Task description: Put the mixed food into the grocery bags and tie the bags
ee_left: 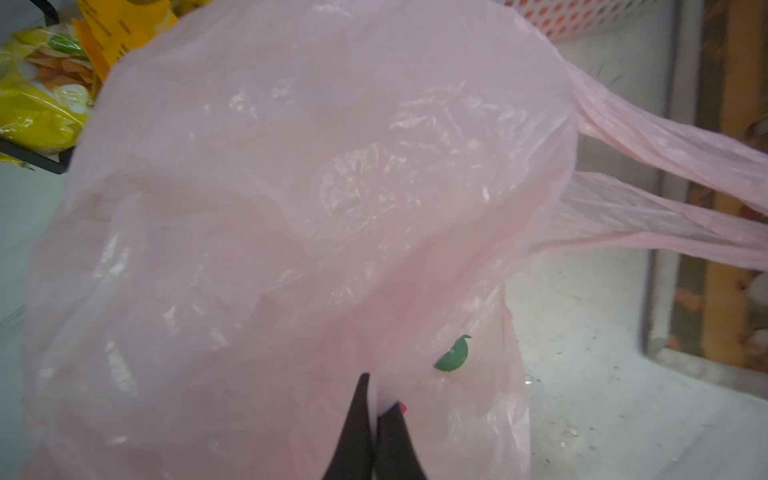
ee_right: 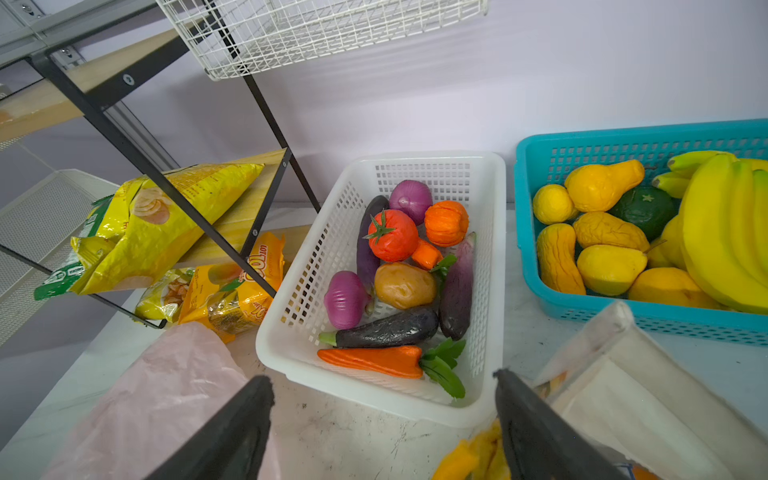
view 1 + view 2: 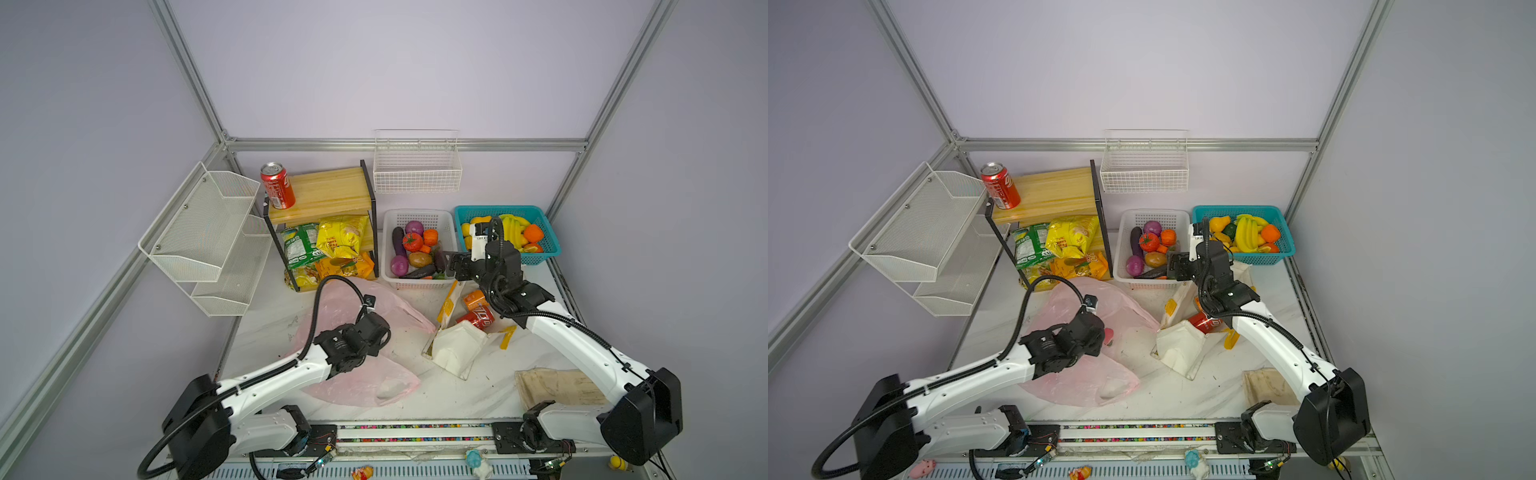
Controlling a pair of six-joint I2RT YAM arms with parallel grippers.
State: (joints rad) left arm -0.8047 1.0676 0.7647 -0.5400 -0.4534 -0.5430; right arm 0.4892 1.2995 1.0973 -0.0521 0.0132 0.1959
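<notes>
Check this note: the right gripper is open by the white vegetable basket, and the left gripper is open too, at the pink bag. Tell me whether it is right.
Wrong on the left gripper: the left wrist view shows it shut, its fingers pinching the pink bag. The right gripper is indeed open by the white vegetable basket.

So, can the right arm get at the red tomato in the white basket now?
Probably yes. The right gripper hangs open at the near edge of the white basket, and the red tomato lies uncovered on top, with nothing between them.
</notes>
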